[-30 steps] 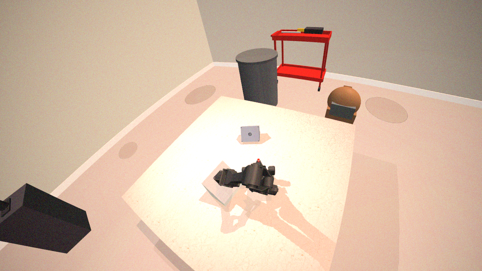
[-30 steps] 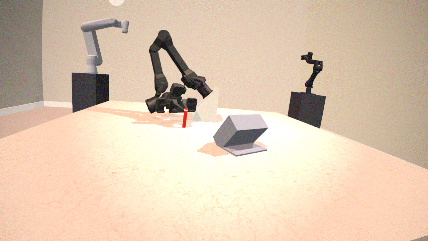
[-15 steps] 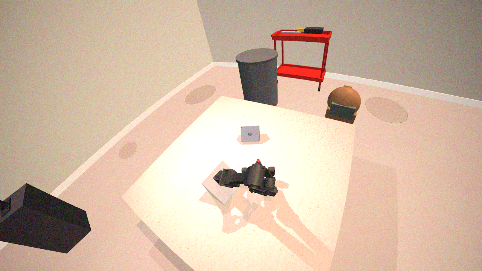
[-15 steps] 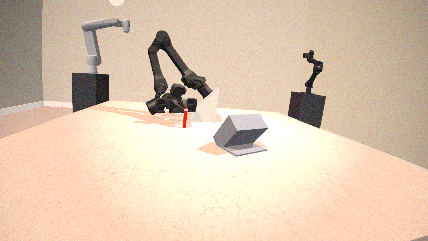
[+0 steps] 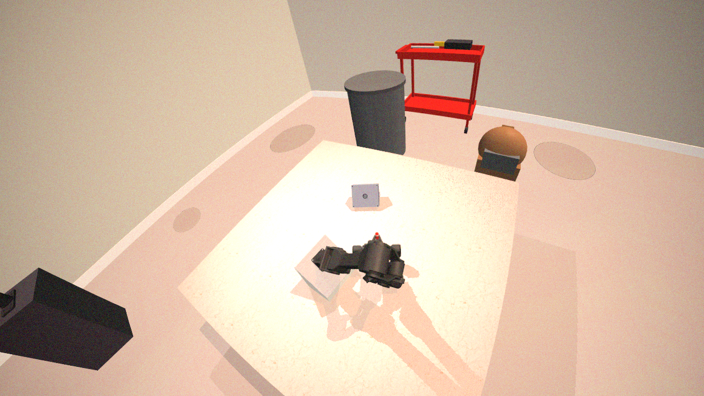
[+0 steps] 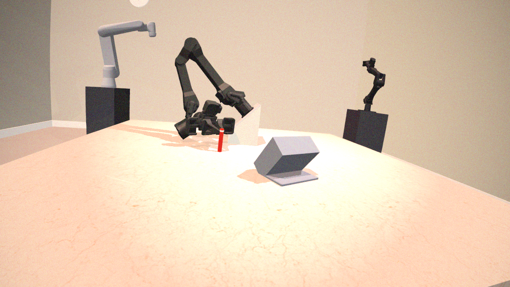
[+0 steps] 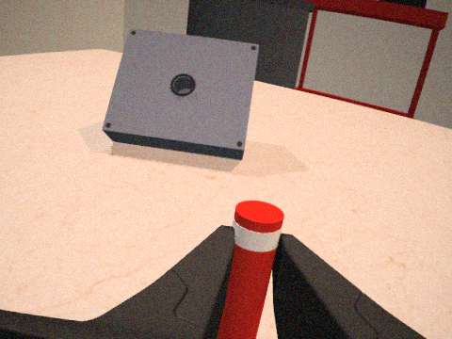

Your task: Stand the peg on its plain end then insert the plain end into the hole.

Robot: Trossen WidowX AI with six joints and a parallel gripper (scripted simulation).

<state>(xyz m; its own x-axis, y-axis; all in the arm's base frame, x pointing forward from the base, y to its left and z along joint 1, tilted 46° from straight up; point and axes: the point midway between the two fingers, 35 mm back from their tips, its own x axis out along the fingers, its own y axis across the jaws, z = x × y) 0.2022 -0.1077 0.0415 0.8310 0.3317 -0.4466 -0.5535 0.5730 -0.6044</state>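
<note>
The red peg (image 5: pixel 377 234) (image 6: pixel 220 143) (image 7: pixel 250 287) is nearly upright, white band near the top and plain end down. In the exterior view its lower end is at or very near the table; whether it touches is not clear. My gripper (image 5: pixel 377 238) (image 6: pixel 220 132) (image 7: pixel 252 243) is shut on the peg, one finger on each side at about band height. The grey sloped panel (image 5: pixel 356 202) (image 7: pixel 146 85) stands beyond the peg, separate from it. Its one round hole (image 5: pixel 364 196) (image 7: pixel 184 85) is in the face and looks empty. The exterior view shows the panel's back and base plate (image 6: pixel 299 178).
A pale wedge-shaped mount (image 5: pixel 314 275) (image 6: pixel 251 128) carries the arm's base on the table (image 5: pixel 443 295) (image 6: pixel 178 232). Beyond the table stand a dark bin (image 5: pixel 379 117), a red cart (image 5: pixel 438 105) and a brown round object (image 5: pixel 502 142). Two other arms stand on black pedestals in the background.
</note>
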